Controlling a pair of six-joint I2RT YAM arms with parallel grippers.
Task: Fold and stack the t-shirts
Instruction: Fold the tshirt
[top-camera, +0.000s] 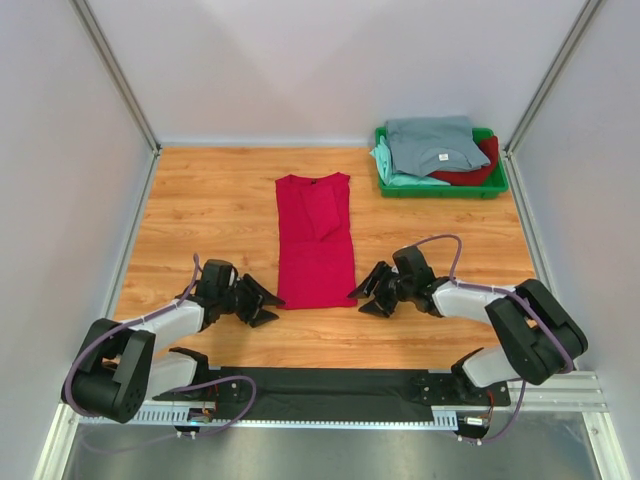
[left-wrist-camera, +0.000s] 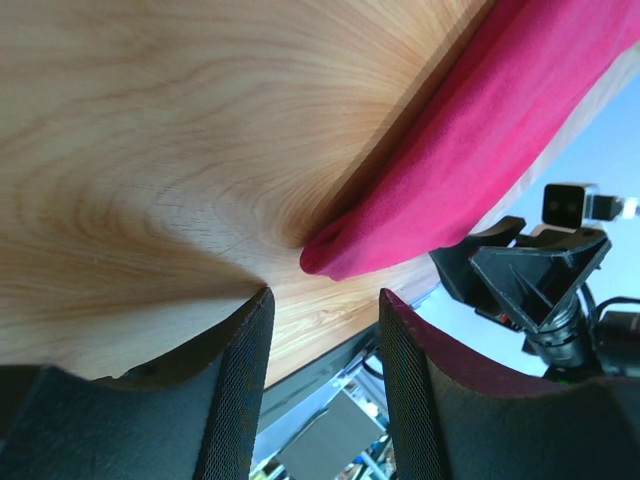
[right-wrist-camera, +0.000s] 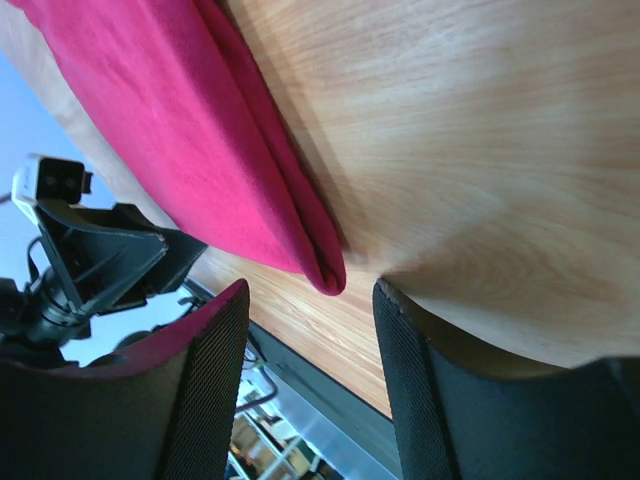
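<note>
The wooden table (top-camera: 200, 200) is taken up at its centre by the crimson tee (top-camera: 315, 240), which is laid flat as a long narrow strip, collar at the far end and hem towards the arms. The sleeves are seen to be turned in, so the lengthwise folds are judged done and a crosswise fold is judged to remain.

At the far right corner the green tray (top-camera: 440, 192) is set well apart from the work, so that the middle is kept free for folding. A grey-blue tee (top-camera: 430, 145) is piled in it over a mint-green tee (top-camera: 385, 160) and a darker red tee (top-camera: 480, 172).

The left gripper (top-camera: 262, 305) is held low just beside the near left corner of the hem, its jaws spread wide, nothing between them. The right gripper (top-camera: 362, 300) is mirrored at the near right corner, likewise spread and empty. In each wrist view the rounded hem corner is framed just ahead of the gap, not yet pinched. The pairing is judged to be meant for lifting both corners together, so that the hem is carried evenly towards the collar
</note>
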